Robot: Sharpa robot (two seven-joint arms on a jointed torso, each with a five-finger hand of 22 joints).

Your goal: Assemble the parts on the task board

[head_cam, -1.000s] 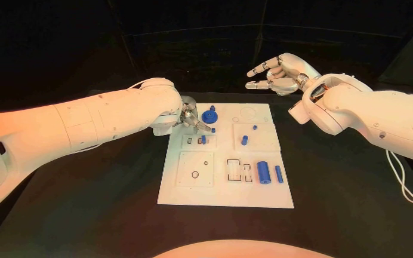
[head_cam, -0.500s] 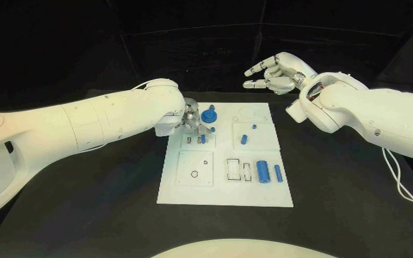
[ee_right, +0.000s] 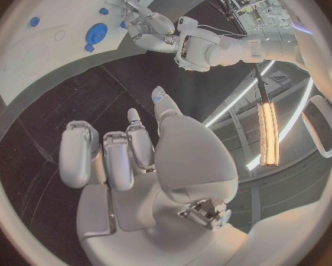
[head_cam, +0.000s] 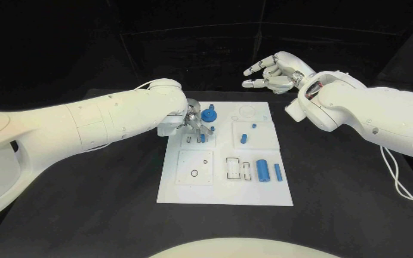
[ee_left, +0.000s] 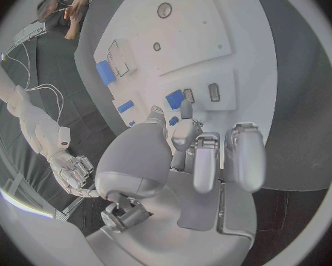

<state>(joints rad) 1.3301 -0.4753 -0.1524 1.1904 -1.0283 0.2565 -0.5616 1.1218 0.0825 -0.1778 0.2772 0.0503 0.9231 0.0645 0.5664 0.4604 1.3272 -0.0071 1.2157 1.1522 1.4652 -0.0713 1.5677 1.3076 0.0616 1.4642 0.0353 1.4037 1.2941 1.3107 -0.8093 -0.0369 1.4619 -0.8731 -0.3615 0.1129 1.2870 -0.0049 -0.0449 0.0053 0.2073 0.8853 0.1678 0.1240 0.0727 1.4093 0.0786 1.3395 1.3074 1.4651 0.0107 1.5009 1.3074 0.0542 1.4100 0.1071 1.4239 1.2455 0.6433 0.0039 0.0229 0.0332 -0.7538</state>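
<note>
Table [head_cam: 103, 210] of black is covered in the middle by the white task board [head_cam: 198, 192]. On its near right, a large blue cylinder [head_cam: 263, 172] and a slimmer blue peg [head_cam: 278, 172] are laid side by side. Farther back, the left hand [head_cam: 193, 122] is lowered over the board's far left part, fingertips set around a small blue part [ee_left: 175, 99]; a firm grip cannot be confirmed. A round blue gear [head_cam: 209, 114] is seated just beyond. Farthest, the right hand [head_cam: 274, 74] is raised off the board, fingers apart, nothing held.
</note>
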